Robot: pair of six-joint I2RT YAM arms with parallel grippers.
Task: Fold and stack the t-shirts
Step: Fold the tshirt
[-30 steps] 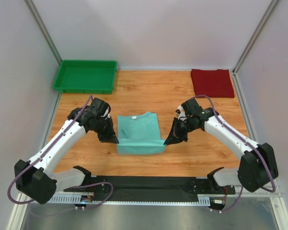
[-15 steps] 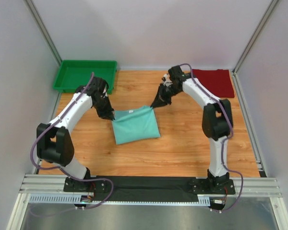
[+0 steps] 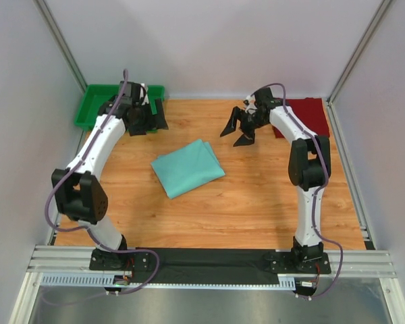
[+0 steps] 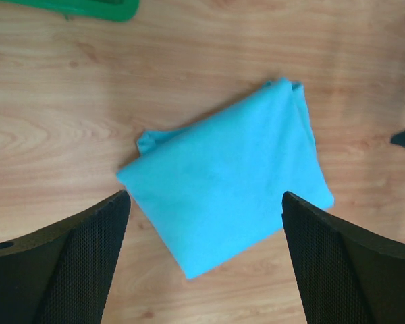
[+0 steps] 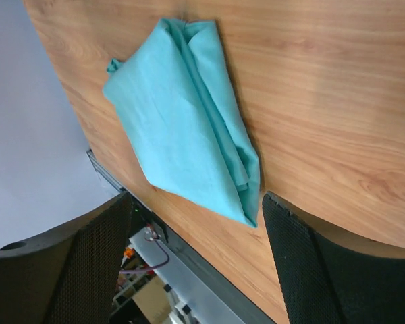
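Wood-top table (image 3: 256, 202) in a grey-walled cell: 2 t-shirts, 1 tray, 2 arms.
Green plastic tray (image 3: 98, 111) back-left, left gripper (image 3: 154, 116) by its right edge, jaws spread, empty. Folded teal t-shirt (image 3: 187, 167) lies skewed mid-table, apart from both grippers. Right gripper (image 3: 235, 135) above the table, jaws spread, empty. Folded dark red t-shirt (image 3: 310, 116) in back-right corner, not stacked.

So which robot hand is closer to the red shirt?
The right gripper: it hangs just left of the dark red t-shirt at the far right corner. The left gripper is far across, by the green tray.
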